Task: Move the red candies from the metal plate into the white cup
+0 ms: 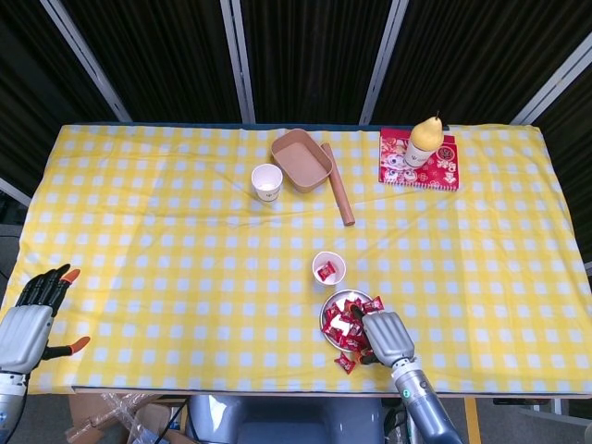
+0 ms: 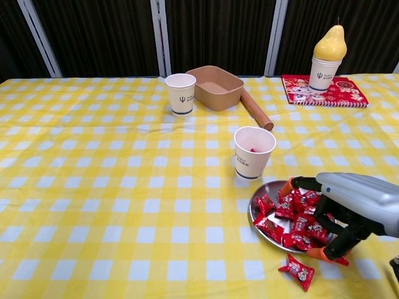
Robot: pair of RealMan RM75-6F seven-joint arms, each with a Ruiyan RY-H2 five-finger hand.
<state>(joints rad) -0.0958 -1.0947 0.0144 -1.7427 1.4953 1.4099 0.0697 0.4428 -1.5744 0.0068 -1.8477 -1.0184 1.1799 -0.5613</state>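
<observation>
A pile of red candies [image 2: 293, 218] lies on the metal plate [image 2: 268, 187], near the table's front edge right of centre. The white cup [image 2: 254, 152] stands just behind the plate, with a red candy showing inside it [image 1: 325, 272]. My right hand [image 2: 350, 198] reaches over the plate from the right, fingers spread, their tips down among the candies [image 1: 344, 323]; I see nothing held in it. One loose candy [image 2: 298, 272] lies on the cloth in front of the plate [image 1: 324, 315]. My left hand [image 1: 28, 324] hangs off the table's front left corner, fingers apart and empty.
A second white cup [image 2: 181, 93], a brown paper tray [image 2: 216, 86] and a brown roll [image 2: 256, 109] stand at the back centre. At the back right a cup topped with a yellow pear shape [image 2: 328, 55] sits on a red booklet [image 2: 325, 91].
</observation>
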